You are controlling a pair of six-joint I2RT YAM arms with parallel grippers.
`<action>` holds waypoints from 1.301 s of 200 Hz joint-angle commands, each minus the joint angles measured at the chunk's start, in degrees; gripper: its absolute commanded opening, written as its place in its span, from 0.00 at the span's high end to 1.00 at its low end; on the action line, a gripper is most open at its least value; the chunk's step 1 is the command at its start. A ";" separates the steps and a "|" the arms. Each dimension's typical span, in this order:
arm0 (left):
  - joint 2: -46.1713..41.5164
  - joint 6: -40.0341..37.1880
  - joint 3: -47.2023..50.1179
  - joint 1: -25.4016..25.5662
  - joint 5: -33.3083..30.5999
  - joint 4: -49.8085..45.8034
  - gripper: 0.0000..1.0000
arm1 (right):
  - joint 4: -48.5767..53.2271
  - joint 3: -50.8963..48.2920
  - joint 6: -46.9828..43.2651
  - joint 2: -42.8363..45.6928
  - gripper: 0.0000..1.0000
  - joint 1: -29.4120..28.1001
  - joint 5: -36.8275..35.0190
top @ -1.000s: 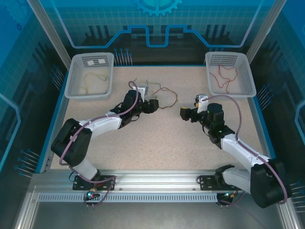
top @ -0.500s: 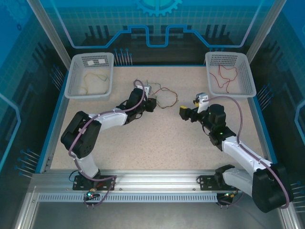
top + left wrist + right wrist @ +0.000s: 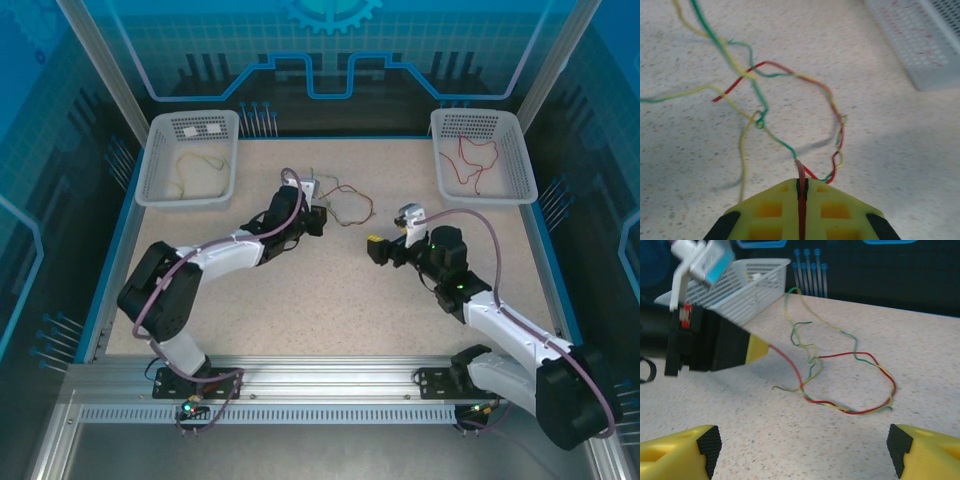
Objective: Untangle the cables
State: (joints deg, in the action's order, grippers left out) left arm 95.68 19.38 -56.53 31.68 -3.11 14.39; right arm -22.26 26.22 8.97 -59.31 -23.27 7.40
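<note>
The cables (image 3: 345, 205) lie as a loose tangle of red, green and yellow wires at the back middle of the table. My left gripper (image 3: 318, 218) is at the tangle's left edge. In the left wrist view its yellow fingers (image 3: 840, 210) are shut (image 3: 801, 181) on a red cable (image 3: 800, 170), with the rest of the tangle (image 3: 790, 100) spread ahead. My right gripper (image 3: 372, 250) is open a little to the right of the tangle and faces it. In the right wrist view (image 3: 805, 445) the cables (image 3: 840, 375) lie beyond its wide-apart fingertips, nothing between them.
A white basket (image 3: 150, 165) at the back left holds a pale yellow wire. Another white basket (image 3: 437, 150) at the back right holds a red wire (image 3: 470, 160). Speckled table surface lies bare in front of both arms.
My left gripper closed on the red cable. My right gripper moved left, closer to the tangle, still open.
</note>
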 commanded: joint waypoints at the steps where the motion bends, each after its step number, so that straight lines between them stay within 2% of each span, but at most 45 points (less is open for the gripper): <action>1: -5.58 0.77 2.78 1.10 2.71 4.71 1.00 | -3.67 0.37 -4.38 -2.27 0.10 -3.46 -1.75; 15: -7.29 1.11 4.17 1.25 5.30 6.80 1.00 | -3.35 2.18 -6.07 -4.48 0.09 -5.45 -3.30; 28: -8.52 1.78 4.78 1.61 5.24 6.59 1.00 | -3.78 3.30 -8.03 -6.47 0.08 -7.34 -5.36; 52: -9.58 1.52 6.32 2.09 7.17 9.74 1.00 | -9.74 2.87 -11.81 -8.93 0.06 -10.58 -9.50; 110: -10.93 -4.87 6.33 5.83 9.40 11.53 1.00 | -9.74 9.67 -15.14 -14.64 0.05 -11.89 -10.60; 131: -11.90 -5.49 7.26 6.19 9.84 12.69 1.00 | -6.31 13.04 -16.96 -16.86 0.08 -11.30 -10.72; 152: -12.50 -5.80 7.74 6.18 9.99 13.04 1.00 | -4.92 14.74 -19.03 -19.19 0.16 -11.06 -9.54; 180: -13.82 -6.45 8.75 6.19 9.99 13.67 1.00 | -6.38 14.66 -16.86 -20.49 0.30 -9.06 -7.23; 212: -14.90 -6.79 9.94 6.20 9.30 14.26 1.00 | -7.24 14.58 -16.36 -20.46 0.56 -8.23 -4.52; 230: -15.00 -6.61 10.38 6.19 9.88 15.10 1.00 | -6.76 14.83 -16.47 -20.35 0.81 -8.12 -4.10; 237: -15.06 -6.35 10.68 6.24 9.42 15.46 1.00 | -6.83 14.70 -16.22 -20.10 0.87 -8.03 -4.11; 253: -15.44 -5.77 11.58 6.14 6.97 16.45 0.93 | -6.95 14.41 -15.50 -19.30 0.88 -7.93 -3.73; 256: -15.57 -5.76 11.81 6.19 6.57 16.79 0.90 | -6.91 14.39 -15.46 -19.20 0.88 -7.86 -3.57; 260: -15.79 -5.65 12.23 6.14 6.17 17.38 0.81 | -6.77 14.31 -15.34 -18.95 0.89 -7.85 -3.41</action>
State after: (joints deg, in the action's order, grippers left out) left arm 82.32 13.98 -46.09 37.58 5.21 27.64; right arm -27.92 39.68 -7.49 -79.72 -31.86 2.66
